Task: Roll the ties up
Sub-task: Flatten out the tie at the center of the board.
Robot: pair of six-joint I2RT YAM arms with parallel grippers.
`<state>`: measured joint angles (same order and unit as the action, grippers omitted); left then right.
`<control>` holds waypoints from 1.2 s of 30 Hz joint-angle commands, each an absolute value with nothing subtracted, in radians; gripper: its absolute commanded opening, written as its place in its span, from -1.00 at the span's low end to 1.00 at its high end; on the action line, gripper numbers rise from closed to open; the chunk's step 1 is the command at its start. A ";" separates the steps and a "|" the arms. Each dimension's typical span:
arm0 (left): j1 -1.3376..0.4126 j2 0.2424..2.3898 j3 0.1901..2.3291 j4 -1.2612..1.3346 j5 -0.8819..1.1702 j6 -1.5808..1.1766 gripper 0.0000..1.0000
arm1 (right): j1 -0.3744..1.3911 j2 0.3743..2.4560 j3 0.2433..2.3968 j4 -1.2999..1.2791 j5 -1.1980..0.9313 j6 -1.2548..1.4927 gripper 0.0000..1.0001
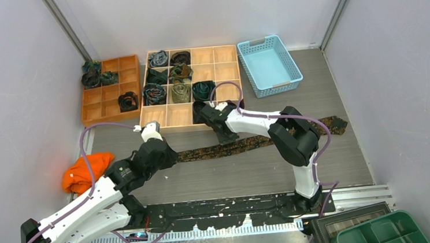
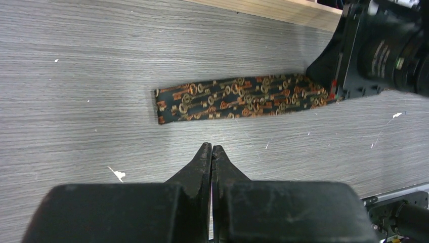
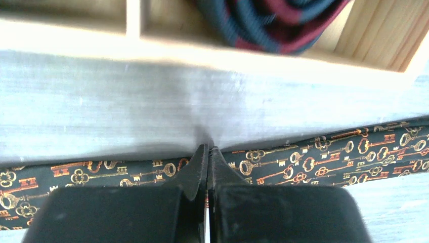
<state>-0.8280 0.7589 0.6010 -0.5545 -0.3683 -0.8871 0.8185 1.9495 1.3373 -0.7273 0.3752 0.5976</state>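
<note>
One tie lies unrolled; left claw and right claw both closed

In the overhead view the right arm covers a stretch of the key-patterned tie toward 3 o'clock. In the left wrist view that arm's black housing hides the tie's 3 o'clock end. The right wrist view cuts the tie off at both 9 and 3 o'clock. There the wooden tray wall is blurred, and a striped rolled tie is cropped at 12 o'clock. Overhead, the green bin is cropped at 5 o'clock.
</note>
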 commanded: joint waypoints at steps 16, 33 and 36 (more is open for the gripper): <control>-0.824 0.694 0.636 -0.588 -0.436 -0.871 -1.00 | 0.884 1.847 1.317 -0.818 0.488 0.665 -0.98; -0.824 0.695 0.623 -0.592 -0.435 -0.881 -1.00 | 0.938 1.800 1.108 -0.746 0.422 0.762 -0.98; -0.824 0.683 0.639 -0.633 -0.478 -0.882 -1.00 | 0.939 1.797 1.136 -0.750 0.464 0.743 -0.97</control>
